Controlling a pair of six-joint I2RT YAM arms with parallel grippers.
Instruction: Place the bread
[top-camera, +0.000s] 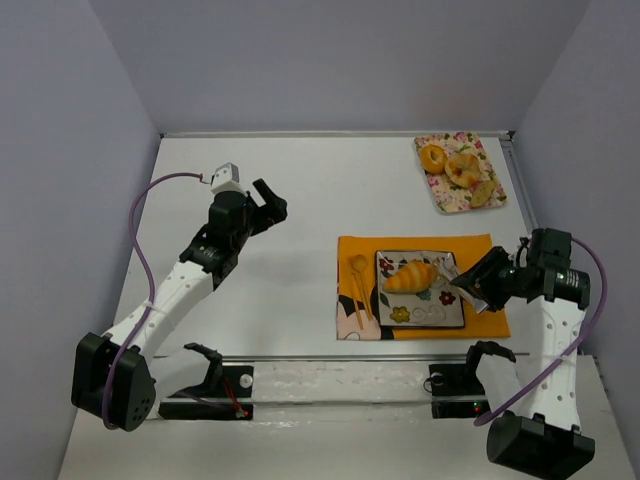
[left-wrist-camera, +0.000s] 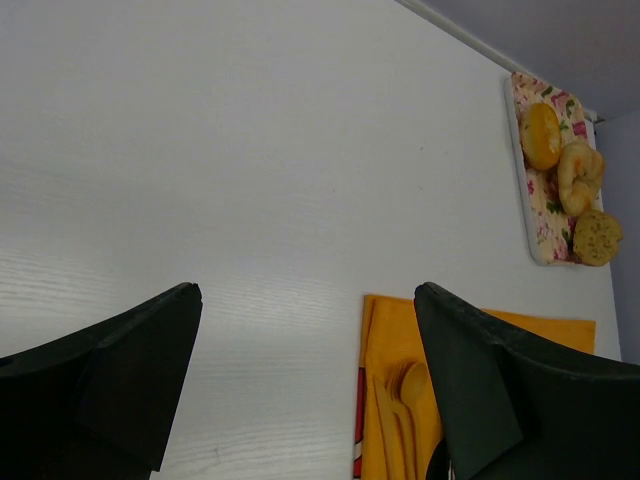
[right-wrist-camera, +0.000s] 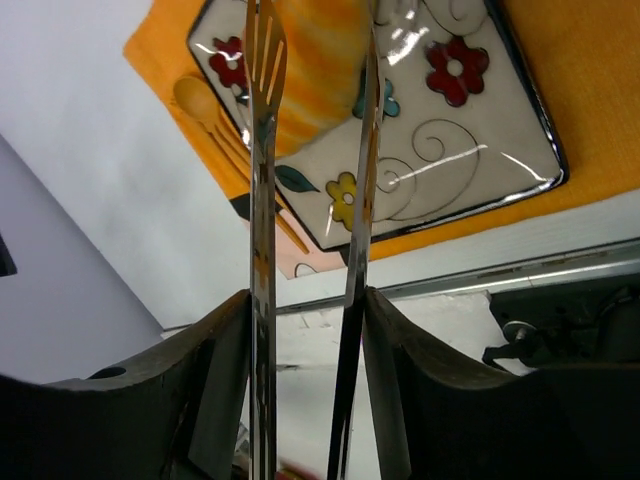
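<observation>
The golden-orange croissant (top-camera: 410, 275) lies on a square flowered plate (top-camera: 428, 312). My right gripper (top-camera: 487, 287) holds metal tongs (top-camera: 455, 283). In the right wrist view the gripper (right-wrist-camera: 305, 295) holds the two tong blades (right-wrist-camera: 264, 150) on either side of the croissant (right-wrist-camera: 318, 70); I cannot tell if they press it. The speckled slice (top-camera: 483, 193) lies on the floral tray at the back right, also seen in the left wrist view (left-wrist-camera: 597, 236). My left gripper (top-camera: 270, 205) is open and empty over bare table (left-wrist-camera: 307, 290).
An orange mat (top-camera: 420, 246) lies under the plate, with a wooden spoon and fork (top-camera: 357, 290) on its left side. The floral tray (top-camera: 446, 203) also holds a ring pastry (top-camera: 463, 166) and a round bun (top-camera: 433, 157). A metal rail (top-camera: 330, 365) runs along the near edge.
</observation>
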